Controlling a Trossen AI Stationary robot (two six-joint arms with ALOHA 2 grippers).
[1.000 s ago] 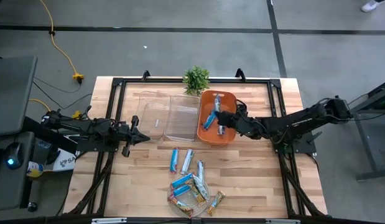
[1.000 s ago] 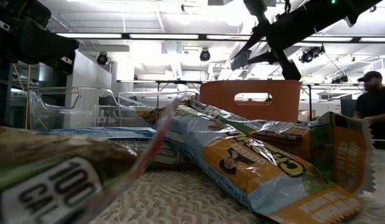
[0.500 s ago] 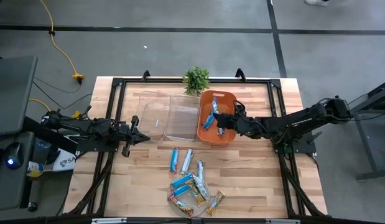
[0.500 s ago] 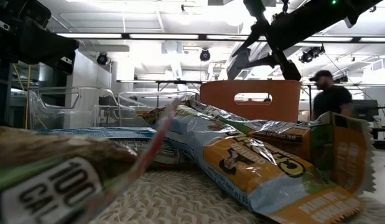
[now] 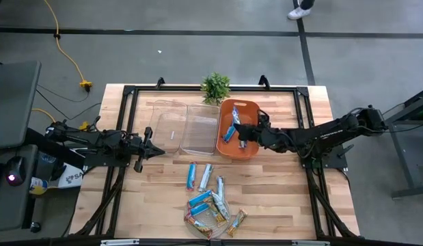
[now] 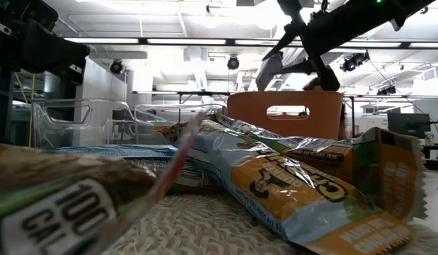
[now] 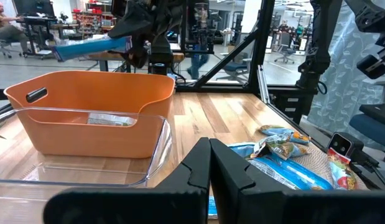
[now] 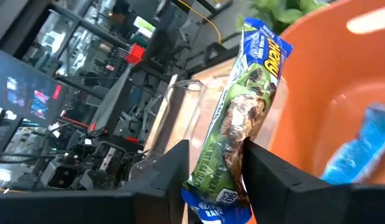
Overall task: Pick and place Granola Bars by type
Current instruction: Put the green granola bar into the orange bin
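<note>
Standing between the right end effector's [image 8: 214, 168] fingers: a blue granola bar [image 8: 242, 112].

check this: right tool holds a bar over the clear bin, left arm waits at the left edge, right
Not quite: in the high view the right tool is over the orange bin, not the clear bin. It does have a bar between its fingers, and the left arm waits at the left edge.

The orange bin [image 5: 247, 152] is set near the table's [image 5: 293, 198] far edge, with two clear bins [image 5: 185, 128] placed side by side just to its left and a small plant [image 5: 215, 87] behind its far left corner. Two bars [image 5: 232, 128] are seen inside it. Loose bars [image 5: 201, 176] are laid nearer than the bin, and beyond them a round mat [image 5: 206, 231] with more bars [image 5: 212, 210] is found at the near edge.
</note>
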